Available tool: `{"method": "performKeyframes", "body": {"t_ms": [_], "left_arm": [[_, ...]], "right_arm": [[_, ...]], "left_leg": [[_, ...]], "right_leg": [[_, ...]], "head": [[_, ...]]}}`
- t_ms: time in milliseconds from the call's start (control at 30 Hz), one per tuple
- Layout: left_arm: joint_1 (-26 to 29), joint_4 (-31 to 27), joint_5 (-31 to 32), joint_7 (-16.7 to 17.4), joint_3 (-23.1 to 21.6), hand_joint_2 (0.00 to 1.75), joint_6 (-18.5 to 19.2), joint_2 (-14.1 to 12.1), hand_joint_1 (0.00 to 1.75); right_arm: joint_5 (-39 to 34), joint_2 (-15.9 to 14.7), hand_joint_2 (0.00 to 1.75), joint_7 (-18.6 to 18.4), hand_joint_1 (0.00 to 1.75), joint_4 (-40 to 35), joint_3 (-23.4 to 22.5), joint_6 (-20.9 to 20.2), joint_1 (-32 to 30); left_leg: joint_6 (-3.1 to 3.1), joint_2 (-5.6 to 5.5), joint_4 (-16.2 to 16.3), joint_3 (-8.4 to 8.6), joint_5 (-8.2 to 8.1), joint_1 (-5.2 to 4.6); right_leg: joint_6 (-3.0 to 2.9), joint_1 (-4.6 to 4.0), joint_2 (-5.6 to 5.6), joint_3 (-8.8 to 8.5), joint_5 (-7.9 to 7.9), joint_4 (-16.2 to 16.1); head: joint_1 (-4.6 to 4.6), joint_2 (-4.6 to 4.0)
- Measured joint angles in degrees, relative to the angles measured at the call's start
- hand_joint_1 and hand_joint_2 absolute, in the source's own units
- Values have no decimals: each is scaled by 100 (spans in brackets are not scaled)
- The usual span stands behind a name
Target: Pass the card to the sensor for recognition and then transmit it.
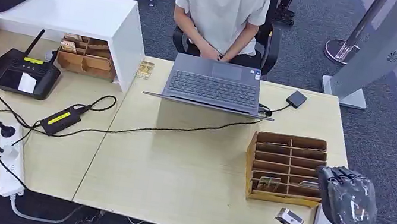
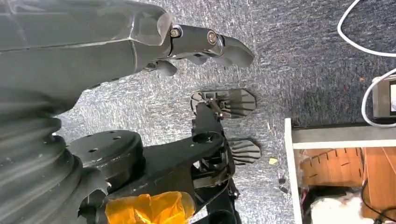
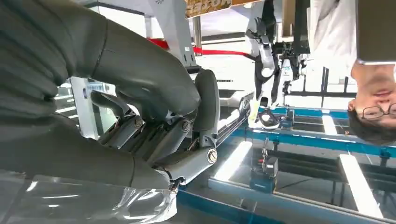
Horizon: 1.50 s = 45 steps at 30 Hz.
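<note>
A wooden card rack [image 1: 286, 168] stands near the table's right edge, with cards [image 1: 269, 183] in its lowest slots. A small dark sensor box [image 1: 297, 99] lies to the right of the laptop [image 1: 214, 85], joined to it by a cable. My right hand [image 1: 347, 196] hovers just right of the rack, back upward, under a clear cover. In the right wrist view its fingers [image 3: 154, 135] are curled in behind the thumb [image 3: 208, 107], and I see no card in them. My left hand [image 2: 140, 42] hangs over the carpet, its fingers [image 2: 210, 44] stretched out, holding nothing.
A person [image 1: 223, 7] sits behind the laptop, hands at its far edge. A cable [image 1: 181, 127] crosses the table to a power adapter [image 1: 61, 117] and power strip [image 1: 10, 163]. A black antenna device [image 1: 20, 72], a second rack [image 1: 87, 57] and a white shelf [image 1: 79, 12] stand on the left.
</note>
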State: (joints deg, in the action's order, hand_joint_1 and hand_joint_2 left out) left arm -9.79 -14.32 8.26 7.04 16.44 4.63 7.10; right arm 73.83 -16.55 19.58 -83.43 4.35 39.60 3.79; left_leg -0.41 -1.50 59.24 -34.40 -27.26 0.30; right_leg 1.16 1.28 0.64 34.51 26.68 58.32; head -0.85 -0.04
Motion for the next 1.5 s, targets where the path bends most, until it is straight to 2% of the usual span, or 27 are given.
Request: {"method": "performKeyframes", "body": {"t_ms": [467,500,1133,1300,1500], "left_arm": [[0,0,-31,-46,0,175,0,0,0],[0,0,-31,-46,0,175,0,0,0],[4,0,22,-55,0,175,-120,-9,0],[4,0,66,-55,0,175,-129,-17,0],[1,-26,72,-149,0,175,-509,-20,0]], "right_arm": [[35,35,175,-15,175,11,-20,0,-5],[35,35,175,-15,0,11,-20,0,-5],[50,17,175,-236,0,258,112,0,22],[-22,-162,175,-420,0,367,330,0,64],[-107,-413,175,-571,0,536,643,0,103]], "left_leg": [[0,0,0,0,0,1],[0,0,0,0,0,1],[0,0,0,0,0,0],[0,0,0,0,0,0],[0,-2,0,0,0,0]], "right_leg": [[0,-1,0,1,0,0],[0,-1,0,1,0,0],[0,0,0,0,0,1],[0,0,0,-1,0,0],[0,0,-2,0,0,-1]], "head": [[0,0],[0,0],[0,0],[0,0],[0,0]]}}
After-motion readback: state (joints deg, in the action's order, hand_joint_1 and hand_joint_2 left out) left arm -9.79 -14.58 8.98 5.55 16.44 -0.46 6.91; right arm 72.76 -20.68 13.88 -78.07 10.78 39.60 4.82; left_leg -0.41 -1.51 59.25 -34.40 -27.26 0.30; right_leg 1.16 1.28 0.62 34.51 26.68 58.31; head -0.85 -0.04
